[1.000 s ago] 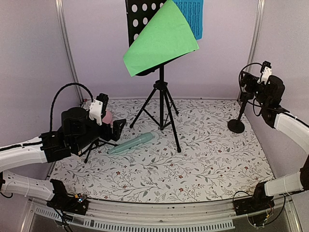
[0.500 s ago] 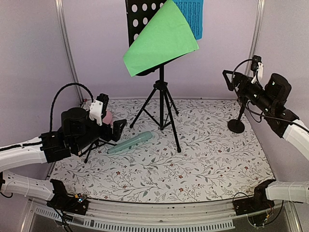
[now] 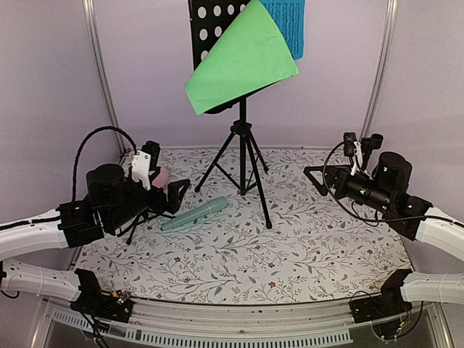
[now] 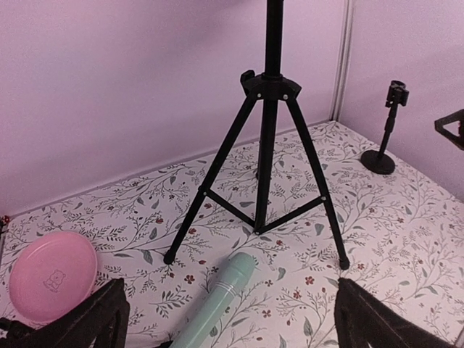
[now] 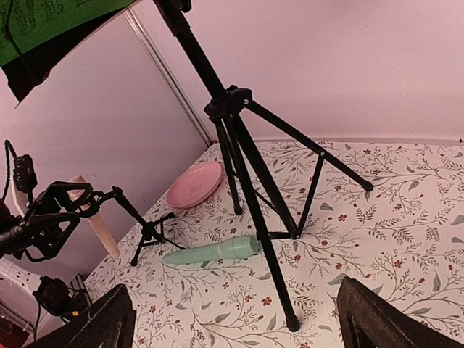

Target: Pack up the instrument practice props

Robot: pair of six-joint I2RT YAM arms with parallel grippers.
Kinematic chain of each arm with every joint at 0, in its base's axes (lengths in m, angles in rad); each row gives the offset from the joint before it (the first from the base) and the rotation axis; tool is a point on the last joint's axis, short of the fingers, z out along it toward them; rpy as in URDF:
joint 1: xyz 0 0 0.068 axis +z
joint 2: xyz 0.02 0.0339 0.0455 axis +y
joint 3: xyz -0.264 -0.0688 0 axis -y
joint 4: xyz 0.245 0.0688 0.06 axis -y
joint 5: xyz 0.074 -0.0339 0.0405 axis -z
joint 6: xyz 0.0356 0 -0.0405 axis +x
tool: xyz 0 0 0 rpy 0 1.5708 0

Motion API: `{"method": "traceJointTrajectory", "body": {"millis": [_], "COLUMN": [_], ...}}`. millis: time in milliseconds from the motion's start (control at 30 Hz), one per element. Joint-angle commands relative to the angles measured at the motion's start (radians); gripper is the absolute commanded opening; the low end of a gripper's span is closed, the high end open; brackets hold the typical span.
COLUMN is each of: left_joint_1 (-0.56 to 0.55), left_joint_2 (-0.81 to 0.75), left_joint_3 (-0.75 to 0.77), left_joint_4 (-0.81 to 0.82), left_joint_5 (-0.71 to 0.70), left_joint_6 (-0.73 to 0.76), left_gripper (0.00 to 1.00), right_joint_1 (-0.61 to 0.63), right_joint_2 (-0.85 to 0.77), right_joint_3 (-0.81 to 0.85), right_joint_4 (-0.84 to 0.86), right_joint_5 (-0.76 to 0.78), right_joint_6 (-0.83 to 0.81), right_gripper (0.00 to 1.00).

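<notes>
The left gripper (image 4: 230,291) has its jaws spread wide, with nothing held. Just beneath the gap between them, the mint microphone (image 4: 216,304) lies flat on the floral table cover (image 4: 406,239). Its far end points ahead, and neither finger touches it. To the left of these jaws sits a pink plate (image 4: 52,275). Straight ahead stand the tripod legs (image 4: 264,167) of the music stand. Farther ahead and to the right, near the corner, is a round-based microphone stand (image 4: 383,138).

The right gripper (image 5: 232,304) also has its jaws parted and empty, above the table cover. Directly ahead of them are the same tripod legs, with the mint microphone lying just beyond the nearest foot. Farther off to the jaws' left stands a small black microphone tripod (image 5: 147,230). Beside it a beige microphone (image 5: 96,223) stands slightly tilted, close to the left gripper; whether they touch cannot be told.

High above both grippers, the black perforated rack (image 3: 214,29) carries a green sheet (image 3: 239,61) curling over its front. A blue sheet (image 3: 288,22) sits behind that one, at its right.
</notes>
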Motion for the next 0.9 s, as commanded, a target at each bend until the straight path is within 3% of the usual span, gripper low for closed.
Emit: {"method": "traceJointTrajectory", "body": {"millis": [0,167,300,467,633,767,867], "left_joint_1": [-0.017,-0.03,-0.07,-0.119,-0.175,-0.209,-0.22], "left_joint_2": [-0.011,-0.033,-0.038,0.019,0.06,0.049,0.041], "left_joint_3": [0.008,0.077,0.194,0.395,0.578,0.639,0.656], "left_joint_4": [0.023,-0.04,-0.129,-0.318,-0.512,-0.695,-0.833], "left_joint_5": [0.044,0.155,0.146,0.03,-0.196,-0.419,-0.494], "left_joint_6": [0.014,-0.007,-0.035,-0.062,-0.11,-0.244,-0.404], "left_gripper": [0.99,0.99,0.99,0.99,0.99,0.99,0.99], "right_joint_1": [0.051,0.061,0.063,0.063,0.064,0.063,0.063], "right_joint_2": [-0.028,-0.01,-0.012,-0.035,-0.027,-0.008,0.004], "right_joint_3": [-0.026,-0.038,-0.037,-0.047,-0.049,-0.049,-0.046], "right_joint_4": [0.056,0.063,0.059,0.056,0.052,0.054,0.054], "right_joint_5": [0.009,0.005,-0.009,0.018,0.029,0.028,0.02], "right_joint_6": [0.01,0.0,-0.002,-0.015,-0.026,-0.026,-0.026], "right_gripper": [0.99,0.99,0.99,0.99,0.98,0.98,0.98]}}
